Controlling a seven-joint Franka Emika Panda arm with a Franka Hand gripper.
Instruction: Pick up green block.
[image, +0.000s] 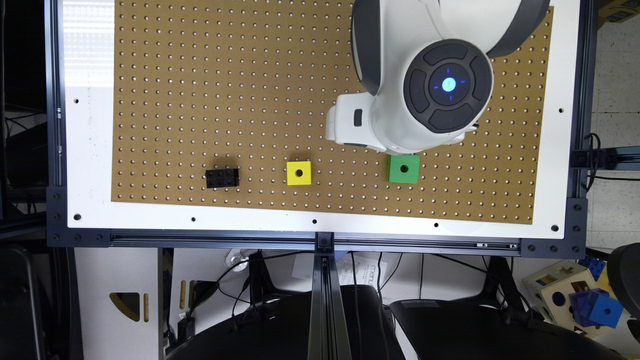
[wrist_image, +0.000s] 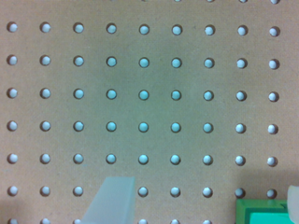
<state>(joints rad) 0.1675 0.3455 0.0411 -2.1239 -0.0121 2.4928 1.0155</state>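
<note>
Brown perforated pegboard (image: 225, 100) on white tabletop (image: 90, 150) w/ dark metal frame rails (image: 320, 240); cables and black chairs below the table edge in exterior view. Beige shape-sorter toy box w/ blue cubes (image: 580, 295) on floor at 4 o'clock of that view.

Three pieces in a row near pegboard's lower edge, well apart: black studded brick (image: 222, 177) at 9 o'clock of small yellow cube w/ round centre hole (image: 299, 172); small bright green cube w/ round dark hole in top face (image: 404, 168) at 3 o'clock of the yellow one. Green cube flat on board, upright, untouched.

White Franka arm w/ dark round wrist cap and blue light (image: 425, 85) hanging over board at approx 12 o'clock of green cube, overlapping its upper edge in exterior view.

Wrist view: gripper (wrist_image: 203, 205) spread wide, grasping nothing; translucent pale fingertip (wrist_image: 112, 200) over bare pegboard (wrist_image: 140, 93), second fingertip just at frame edge beside green cube corner (wrist_image: 259, 212). Green cube not between the fingertips' centre, off toward second tip.
</note>
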